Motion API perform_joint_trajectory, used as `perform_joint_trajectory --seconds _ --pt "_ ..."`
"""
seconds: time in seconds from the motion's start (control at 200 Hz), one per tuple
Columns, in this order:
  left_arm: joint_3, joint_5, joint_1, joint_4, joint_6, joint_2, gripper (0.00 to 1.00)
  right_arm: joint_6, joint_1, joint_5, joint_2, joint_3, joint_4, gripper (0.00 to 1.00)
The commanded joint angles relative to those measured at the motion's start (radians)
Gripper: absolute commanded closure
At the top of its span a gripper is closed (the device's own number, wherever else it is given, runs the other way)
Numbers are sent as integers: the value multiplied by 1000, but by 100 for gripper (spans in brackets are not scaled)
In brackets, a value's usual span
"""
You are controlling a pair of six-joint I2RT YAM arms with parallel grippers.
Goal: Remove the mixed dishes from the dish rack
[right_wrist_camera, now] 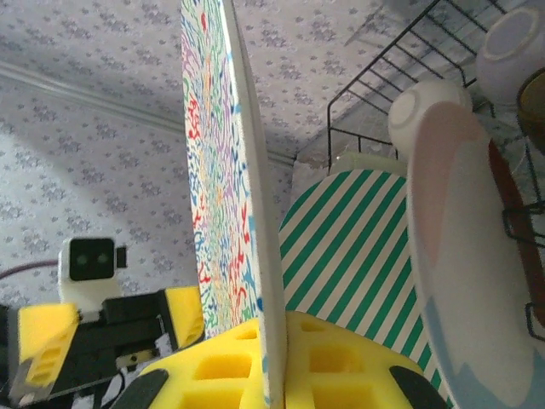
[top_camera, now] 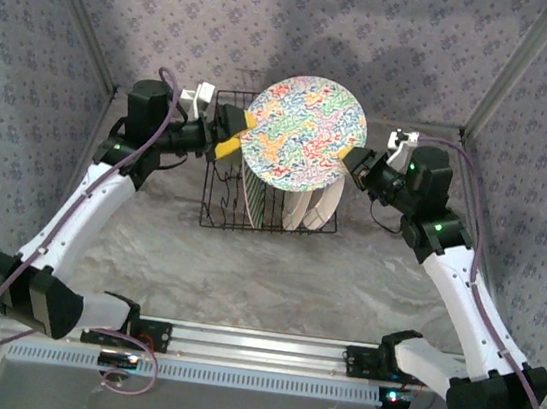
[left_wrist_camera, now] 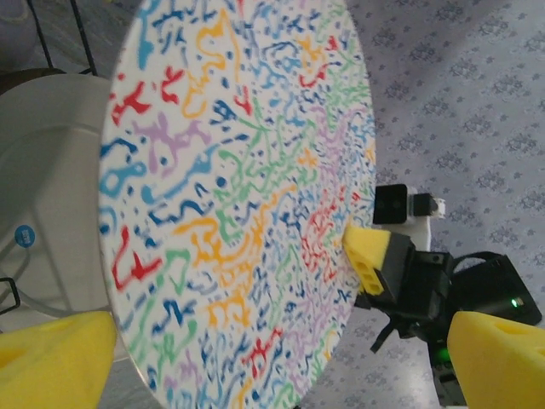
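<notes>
Right fingers (right_wrist_camera: 217, 368) were clenched on the right rim of the squiggle-patterned plate (top_camera: 303, 133) — it hung above the dish rack (top_camera: 215, 202), spanning the gap between both arms. Left fingers (left_wrist_camera: 51, 362) stood spread wide, released, off the opposite rim. We judged the right arm alone carried it — bare table (top_camera: 273, 285) lay toward the bases.

No word, brand name or number can be read in any view. The only label is a small round blue sticker (left_wrist_camera: 23, 234) on the white plate (left_wrist_camera: 51, 170), seen from the left wrist; it carries a pale mark, but this is too small and blurred to make out. The coloured squiggles covering the patterned plate (left_wrist_camera: 238, 196) form no letters or digits.
</notes>
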State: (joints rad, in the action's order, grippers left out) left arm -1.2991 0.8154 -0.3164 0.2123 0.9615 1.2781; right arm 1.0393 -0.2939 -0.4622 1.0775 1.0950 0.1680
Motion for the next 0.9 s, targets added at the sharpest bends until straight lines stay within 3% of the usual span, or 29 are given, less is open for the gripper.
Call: perform_joint_trajectory --seconds 0.0,0.235,0.575,0.749,0.899 --pt "18 19 -2 -64 -51 -56 1 19 42 -58 -3 46 -50 100" --pt "97 30 -6 -28 -160 -168 1 37 170 -63 8 48 -64 100" --pt "217 41 -7 92 -346 -364 1 68 434 -36 91 -27 -152 100" --pt "299 -38 -7 109 -417 -458 1 1 493 57 147 -102 -181 100" --pt "391 -98 -7 58 -457 -548 1 5 549 48 230 -182 -304 100"
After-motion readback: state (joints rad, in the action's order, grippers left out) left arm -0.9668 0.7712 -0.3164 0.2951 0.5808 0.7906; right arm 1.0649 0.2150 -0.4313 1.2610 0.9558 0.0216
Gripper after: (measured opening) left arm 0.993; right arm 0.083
